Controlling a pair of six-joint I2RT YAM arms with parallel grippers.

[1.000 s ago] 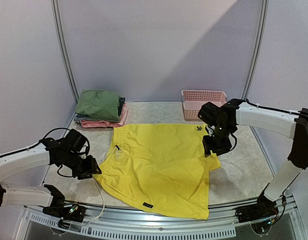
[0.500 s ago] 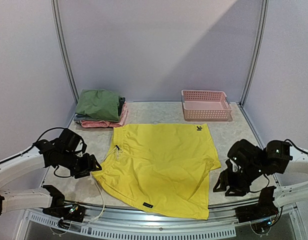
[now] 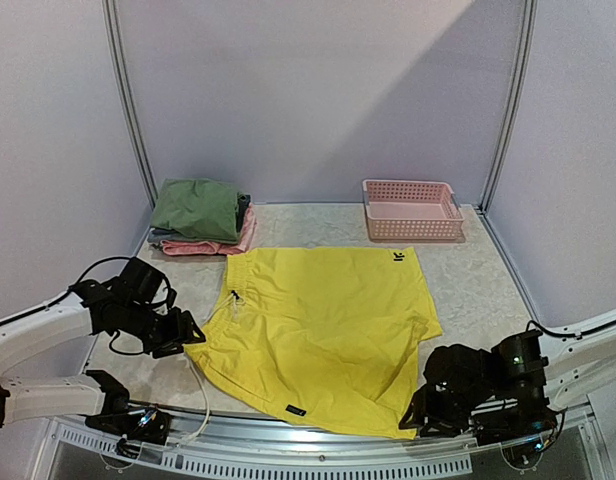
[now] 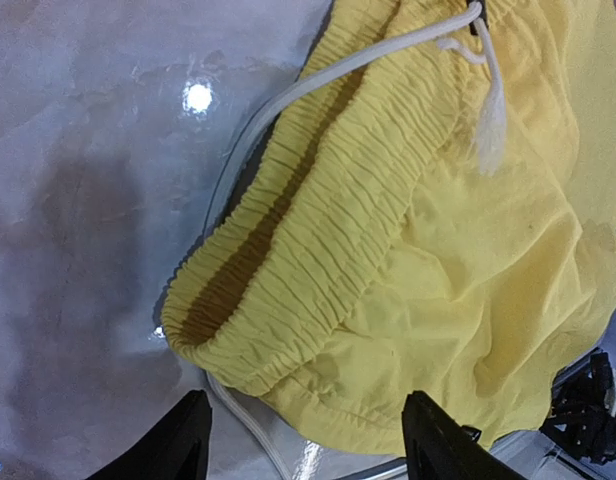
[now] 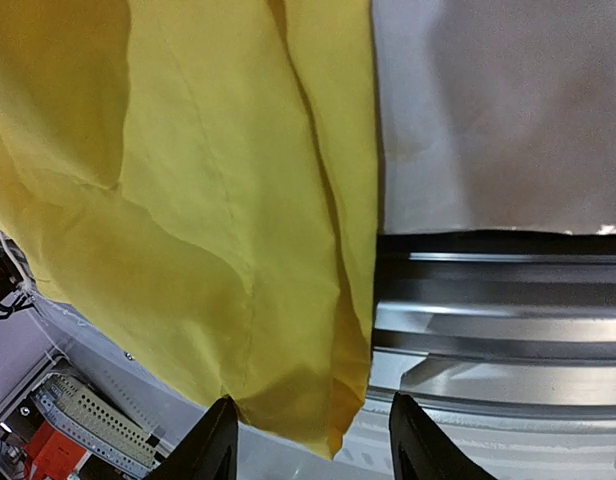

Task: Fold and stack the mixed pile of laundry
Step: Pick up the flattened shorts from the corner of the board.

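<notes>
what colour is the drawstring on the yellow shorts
White cord drawstring on the bright yellow fabric shorts; clearest in the left wrist view.

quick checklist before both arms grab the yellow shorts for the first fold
1. Left gripper open and empty: ok.
2. Right gripper open and empty: ok.
3. Waistband corner just ahead of the left gripper: ok.
4. Hem corner lined up with the right gripper: ok. It sits between the fingertips, hanging over the front rail.
5. Yellow shorts lying flat: not ok. Creases run through the leg near the right gripper.
6. White cord clear of the left grip: not ok. It trails along the waistband and passes between the left gripper's fingertips.
</notes>
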